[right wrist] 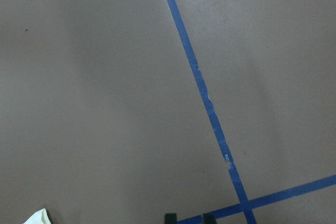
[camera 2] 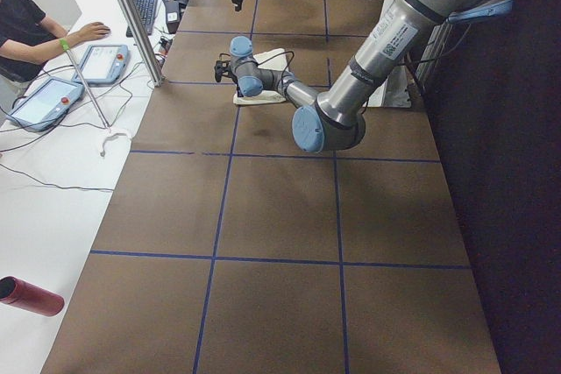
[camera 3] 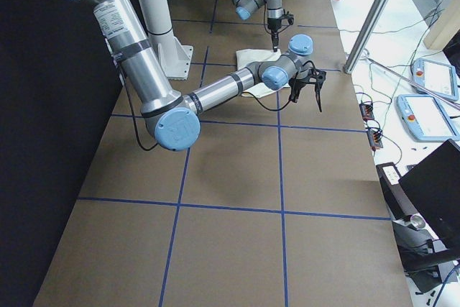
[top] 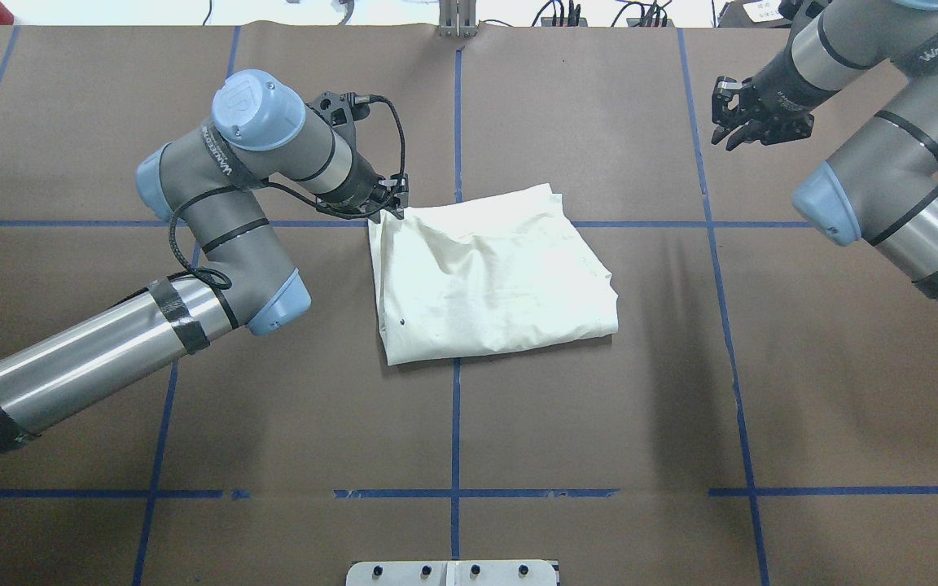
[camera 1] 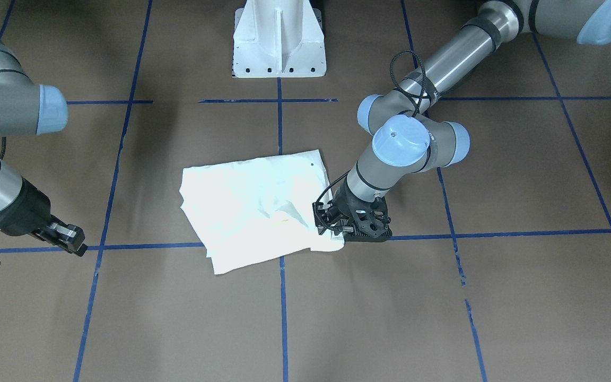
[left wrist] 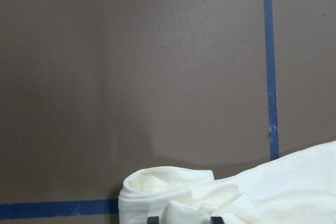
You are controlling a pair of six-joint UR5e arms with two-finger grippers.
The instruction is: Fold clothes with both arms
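The clothes are a single cream shirt (top: 485, 277), folded into a rough rectangle at the table's middle with its plain side up (camera 1: 252, 207). My left gripper (top: 387, 213) is down at the shirt's far corner on my left (camera 1: 332, 231). In the left wrist view its two fingertips (left wrist: 152, 219) stand apart on either side of a bunched roll of the cloth (left wrist: 173, 182), so it is open. My right gripper (top: 725, 140) hangs over bare table far to the right of the shirt. It is slightly open and holds nothing (right wrist: 189, 219).
The white pedestal base (camera 1: 279, 48) stands at the robot's edge of the table. Blue tape lines (top: 456, 423) divide the brown tabletop into a grid. A person (camera 2: 35, 24) sits at a side bench with tablets (camera 2: 101, 63). A red bottle (camera 2: 31, 297) lies off the table.
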